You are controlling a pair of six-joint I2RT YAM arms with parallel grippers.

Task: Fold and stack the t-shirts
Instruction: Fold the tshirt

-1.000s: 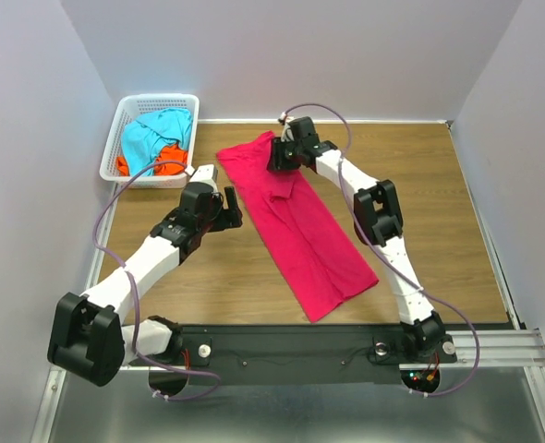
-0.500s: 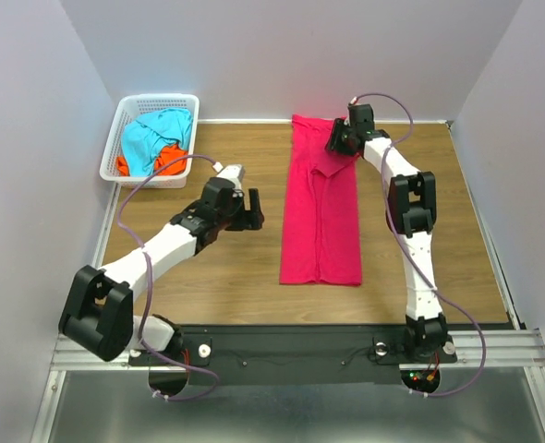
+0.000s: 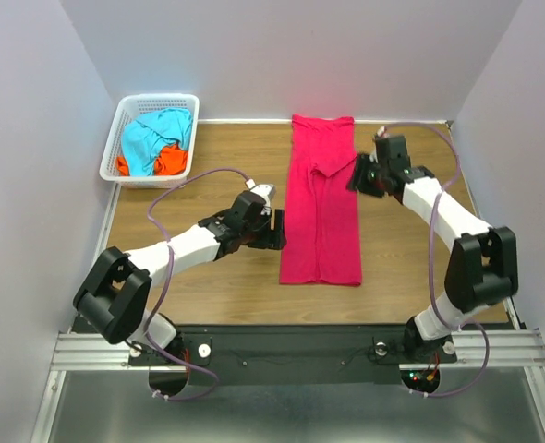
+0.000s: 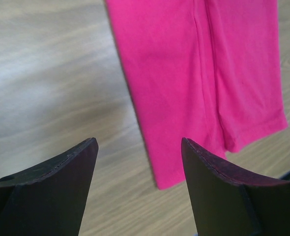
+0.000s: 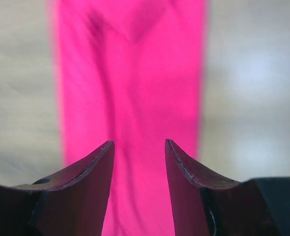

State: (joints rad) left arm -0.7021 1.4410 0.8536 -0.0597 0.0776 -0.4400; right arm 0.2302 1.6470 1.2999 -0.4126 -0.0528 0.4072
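1. The crimson-pink t-shirt (image 3: 320,198) lies flat on the table (image 3: 208,286), a little right of the middle. It is folded into a long narrow strip that runs from the far edge toward the arms, with the sleeves turned in on top.
2. Its near end is a straight edge, and a soft crease runs along the length of the strip. A small fold shows in the far half.
3. The left gripper (image 3: 274,231) hangs just beside the left edge of the strip, at its near half. Its fingers are apart and nothing is between them. In its wrist view, the near corner of the cloth is just ahead.
4. The right gripper (image 3: 358,175) is at the right edge of the strip, at its far half. Its fingers are also apart, with a smaller gap, and they hold nothing. The pink cloth lies under them.
5. The turquoise-blue t-shirt (image 3: 152,134) (image 3: 125,138) and the orange t-shirt (image 3: 169,160) lie crumpled together in the white basket at the far left corner, well apart from the strip.
6. I judge that the lengthwise folding of the first shirt is done and the crosswise fold is the step in hand.
7. The next move calls for both grippers to take the two corners of one end, lift them together and lay them over the other end, edges matching. An uneven pull could open the sleeves again.
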